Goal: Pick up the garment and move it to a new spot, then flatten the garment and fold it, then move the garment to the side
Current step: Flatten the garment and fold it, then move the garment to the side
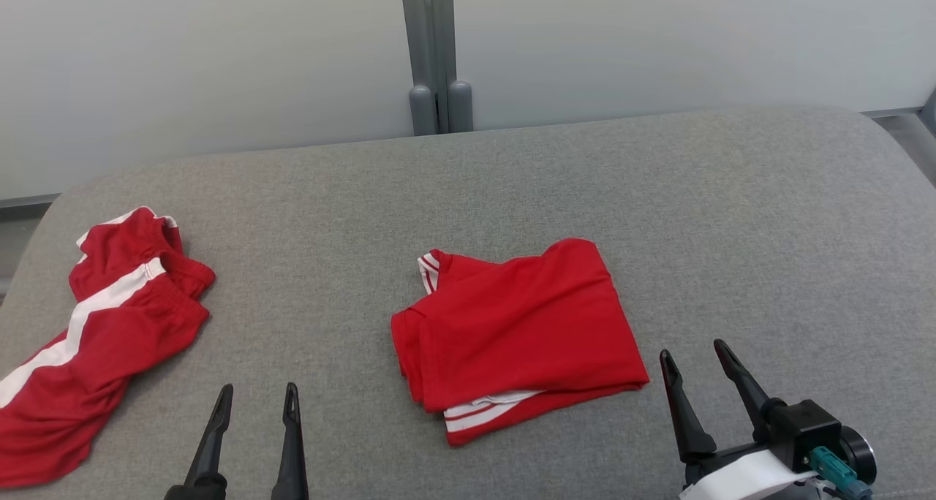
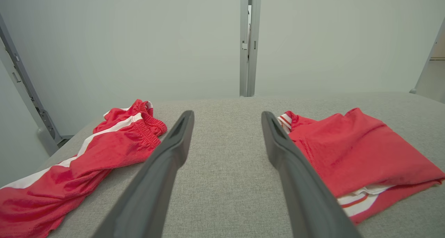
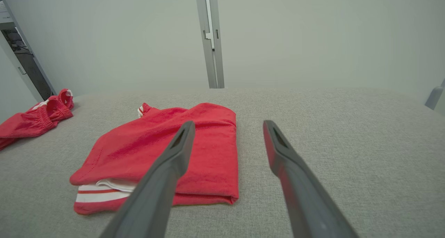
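Red shirt [image 1: 512, 324] lies folded on the grey bench [image 1: 658, 193]. The left claw [image 1: 259, 387] and the right claw [image 1: 692, 349] are wide open, holding nothing.

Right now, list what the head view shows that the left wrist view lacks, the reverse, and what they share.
Head view adds the right gripper, jaws open, beside the folded red shirt. Left wrist view adds a slanted grey rail at its left. Shared: the left gripper, jaws open, the shirt, the striped red shorts, the grey cushion, the wall post.
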You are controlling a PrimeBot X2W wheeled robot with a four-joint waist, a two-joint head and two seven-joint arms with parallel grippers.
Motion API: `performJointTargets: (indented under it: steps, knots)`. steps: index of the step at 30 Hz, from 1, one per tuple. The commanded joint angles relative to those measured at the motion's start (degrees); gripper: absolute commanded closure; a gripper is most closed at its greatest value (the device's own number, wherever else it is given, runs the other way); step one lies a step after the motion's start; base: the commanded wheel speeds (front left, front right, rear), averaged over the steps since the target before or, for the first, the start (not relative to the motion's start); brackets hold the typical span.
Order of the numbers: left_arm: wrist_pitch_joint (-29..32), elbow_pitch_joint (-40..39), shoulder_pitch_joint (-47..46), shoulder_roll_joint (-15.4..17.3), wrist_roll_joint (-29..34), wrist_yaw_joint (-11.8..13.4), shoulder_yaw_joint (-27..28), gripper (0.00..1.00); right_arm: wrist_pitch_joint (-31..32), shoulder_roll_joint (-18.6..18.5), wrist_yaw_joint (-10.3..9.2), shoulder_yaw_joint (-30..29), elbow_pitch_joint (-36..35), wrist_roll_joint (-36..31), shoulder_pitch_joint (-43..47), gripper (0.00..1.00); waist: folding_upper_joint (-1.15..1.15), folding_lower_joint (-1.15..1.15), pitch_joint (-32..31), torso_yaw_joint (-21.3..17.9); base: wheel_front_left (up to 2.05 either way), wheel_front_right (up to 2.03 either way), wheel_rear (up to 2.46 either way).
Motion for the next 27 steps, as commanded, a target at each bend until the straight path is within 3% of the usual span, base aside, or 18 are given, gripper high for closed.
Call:
performJointTargets:
  steps: [1,27]
  knots:
    - [0.01,0.10,-0.12,-0.01,0.75,0.41,0.01,0.00,-0.14,-0.15,-0.02,0.06,0.03,0.29,-0.70,0.00,0.00,0.00,0.03,0.00,0.00,0.00,0.00]
    - [0.00,2.86,-0.96,0.00,0.92,1.37,-1.61,0.00,-0.15,-0.90,-0.02,1.60,0.72,1.11,-1.31,0.00,0.00,0.00,0.16,-0.04,0.00,0.00,0.00]
